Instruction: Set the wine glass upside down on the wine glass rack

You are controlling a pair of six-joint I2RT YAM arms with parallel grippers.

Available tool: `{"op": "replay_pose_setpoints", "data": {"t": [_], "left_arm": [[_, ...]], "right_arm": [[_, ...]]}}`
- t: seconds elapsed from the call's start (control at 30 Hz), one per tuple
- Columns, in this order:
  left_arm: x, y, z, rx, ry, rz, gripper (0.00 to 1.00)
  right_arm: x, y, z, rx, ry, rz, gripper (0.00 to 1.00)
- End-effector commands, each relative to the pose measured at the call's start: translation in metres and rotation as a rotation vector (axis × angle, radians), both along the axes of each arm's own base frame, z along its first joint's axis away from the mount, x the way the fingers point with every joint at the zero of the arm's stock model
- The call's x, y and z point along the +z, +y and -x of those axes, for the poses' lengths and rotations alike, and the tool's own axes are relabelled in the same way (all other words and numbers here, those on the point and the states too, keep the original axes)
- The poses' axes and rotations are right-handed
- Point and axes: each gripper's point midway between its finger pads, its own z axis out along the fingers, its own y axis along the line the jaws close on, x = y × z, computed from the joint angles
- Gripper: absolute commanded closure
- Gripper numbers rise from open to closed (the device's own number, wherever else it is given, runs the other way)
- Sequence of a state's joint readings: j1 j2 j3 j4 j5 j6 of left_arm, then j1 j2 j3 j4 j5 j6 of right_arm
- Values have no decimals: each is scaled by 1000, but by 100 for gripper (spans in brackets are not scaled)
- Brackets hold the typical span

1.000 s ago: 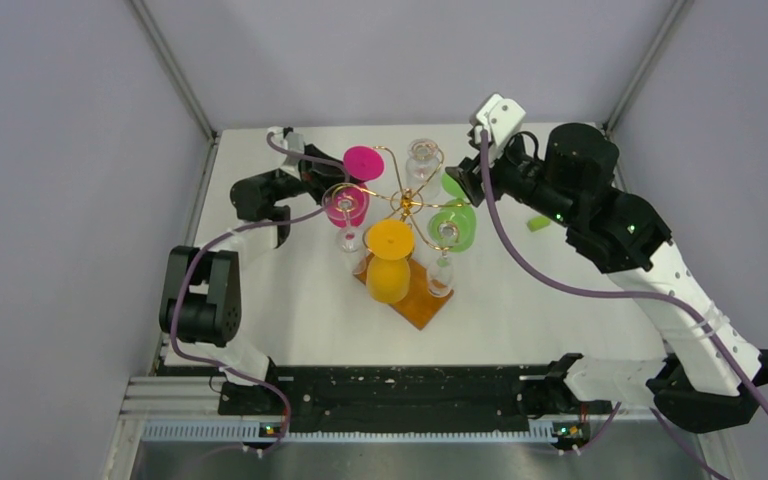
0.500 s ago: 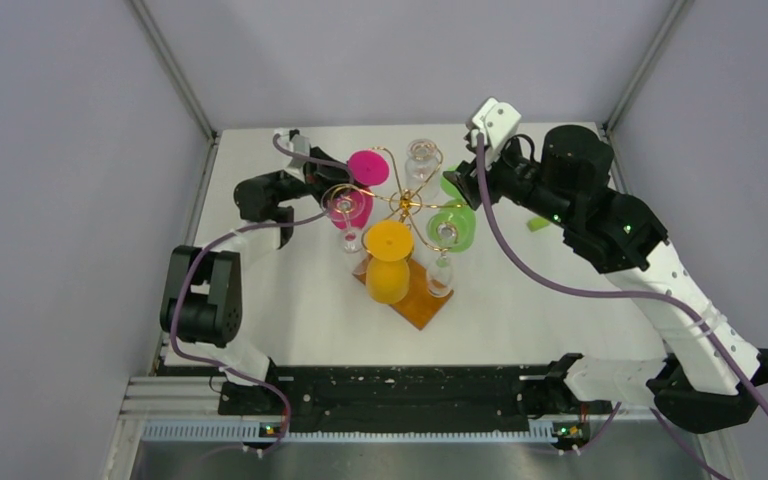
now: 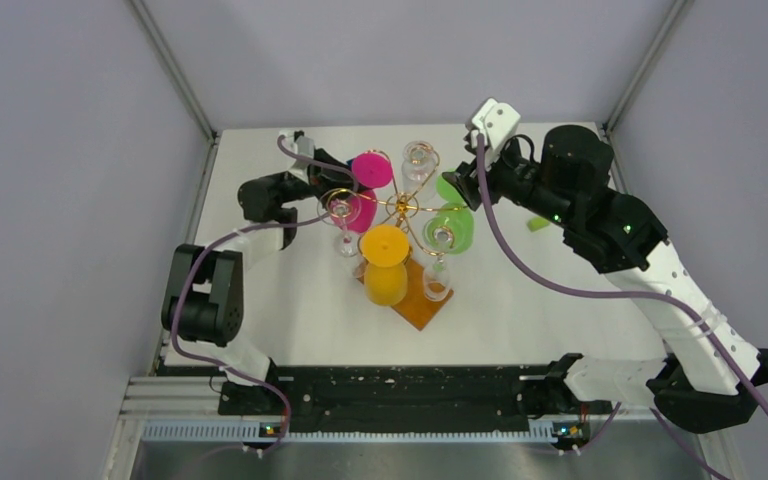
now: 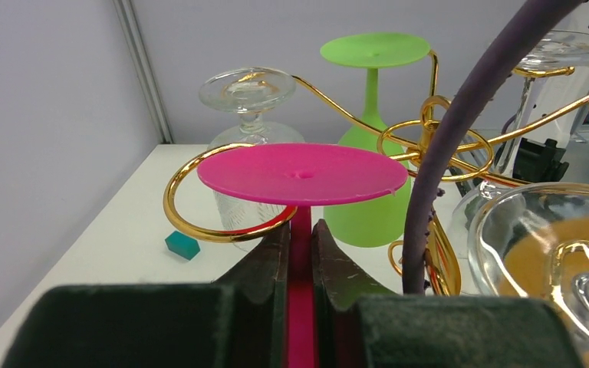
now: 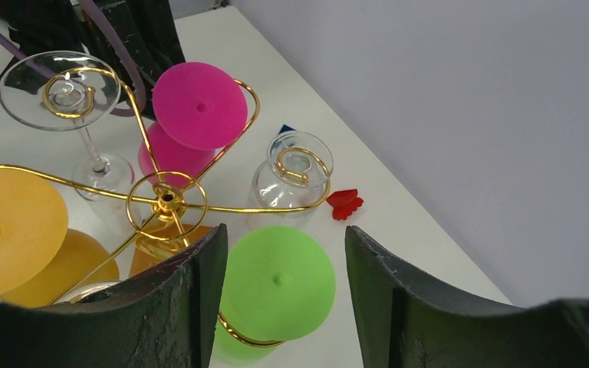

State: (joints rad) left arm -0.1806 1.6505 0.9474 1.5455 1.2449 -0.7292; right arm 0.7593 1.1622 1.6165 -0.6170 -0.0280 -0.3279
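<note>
The pink wine glass (image 4: 301,172) has shifted slightly toward the hub of the wine glass rack (image 3: 400,205), carried by the left gripper (image 4: 301,245), which is pinched tight on its stem. The glass is upside down, its foot disc just above a curled gold arm on the rack's far-left side. The right gripper (image 5: 282,245) hovers over the green wine glass (image 5: 276,280), about half open and holding nothing.

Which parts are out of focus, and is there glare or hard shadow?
Left wrist view: the near jaws and the purple cable are blurred, the pink wine glass sharp. Right wrist view: the dark jaws are soft, the green wine glass sharp. Top external view: even light, faint shadows, glints on the wine glass rack.
</note>
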Motion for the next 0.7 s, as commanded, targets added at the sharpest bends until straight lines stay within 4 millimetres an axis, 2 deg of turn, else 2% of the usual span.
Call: {"op": "replay_pose_setpoints", "data": {"t": [0.0, 0.67], "left_arm": [[12, -2, -5, 18, -68, 44, 100], [29, -6, -14, 37, -41, 105, 100]], "right_arm": [[11, 3, 7, 22, -14, -40, 43], [0, 16, 8, 77, 27, -27, 43]]}}
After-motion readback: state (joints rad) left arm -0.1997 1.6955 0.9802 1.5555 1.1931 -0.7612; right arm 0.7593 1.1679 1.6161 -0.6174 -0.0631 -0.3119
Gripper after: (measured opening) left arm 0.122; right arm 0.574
